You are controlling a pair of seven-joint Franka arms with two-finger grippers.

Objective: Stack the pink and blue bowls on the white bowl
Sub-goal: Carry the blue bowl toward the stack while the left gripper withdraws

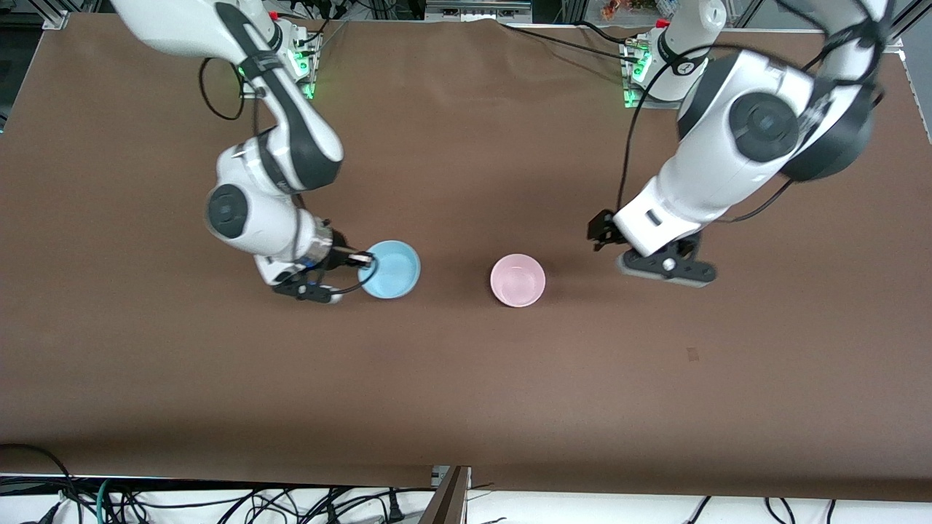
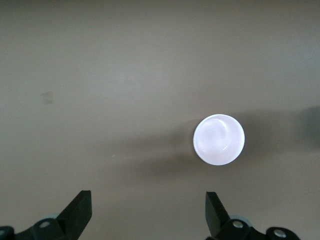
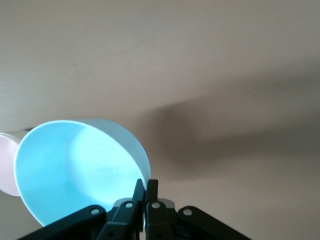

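Front view shows the right end effector (image 1: 362, 260) clenched on the rim of the blue bowl (image 1: 391, 269), gripping the edge that faces the right arm's end of the tabletop (image 1: 466, 378). The pink bowl (image 1: 518, 280) sits upright beside it, toward the left arm's end, apart from the blue one with bare brown cloth between them. No separate white bowl can be made out; whether one sits under the pink bowl cannot be told. The left end effector (image 1: 604, 234) hangs released, fingers spread wide, over the tabletop near the pink bowl and holding nothing. Cables trail along the tabletop's edge nearest the camera.
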